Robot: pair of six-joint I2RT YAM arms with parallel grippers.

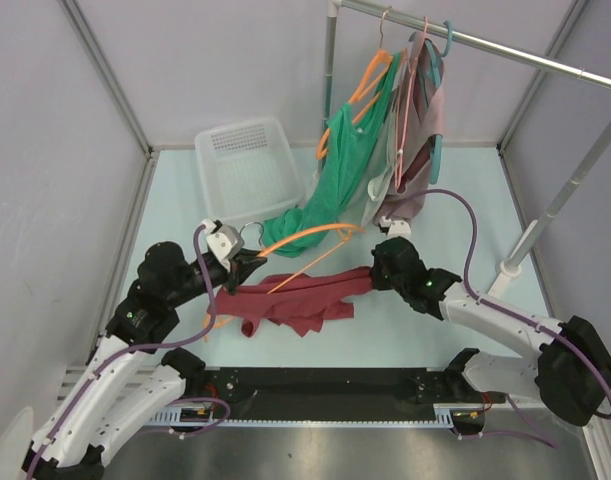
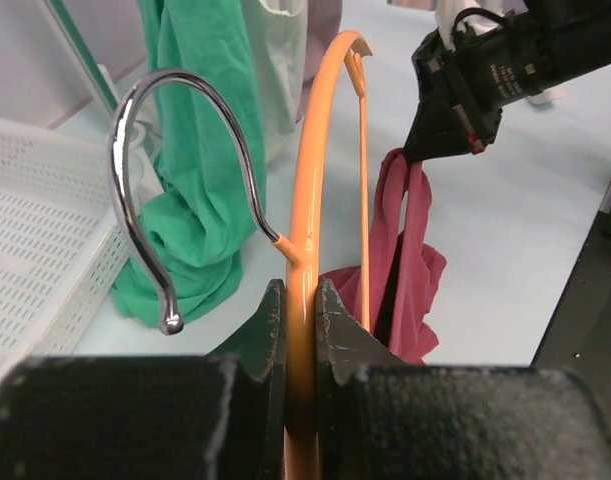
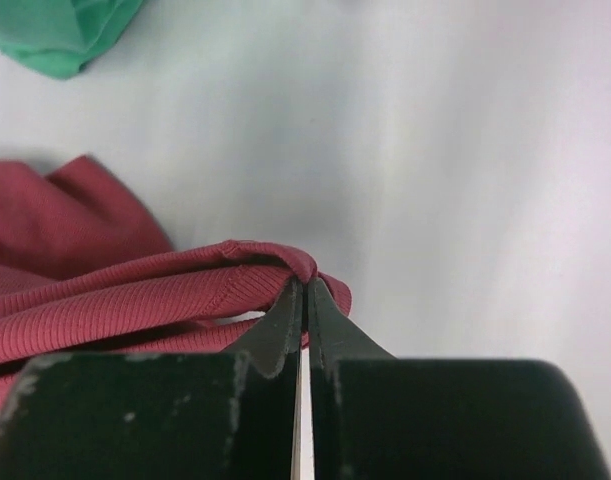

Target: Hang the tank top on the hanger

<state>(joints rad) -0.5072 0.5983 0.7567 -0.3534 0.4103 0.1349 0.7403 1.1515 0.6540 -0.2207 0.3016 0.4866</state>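
Note:
The maroon tank top (image 1: 300, 298) hangs from one end of the hanger between the arms. My right gripper (image 1: 377, 270) is shut on its right strap edge (image 3: 285, 262), pulling the fabric taut to the right. My left gripper (image 1: 247, 264) is shut on the orange hanger (image 1: 310, 238), holding it near the metal hook (image 2: 145, 180). The hanger's orange bar (image 2: 320, 150) reaches out over the tank top (image 2: 405, 270), and its thin lower bar passes beside the raised maroon strap. The right gripper also shows in the left wrist view (image 2: 425, 150).
A white perforated basket (image 1: 247, 165) stands at the back left. A long green garment (image 1: 330, 185) and a pale pink garment (image 1: 422, 130) hang from the rail (image 1: 505, 50) at the back right, the green one trailing onto the table. The rail's stand (image 1: 515, 265) is at the right.

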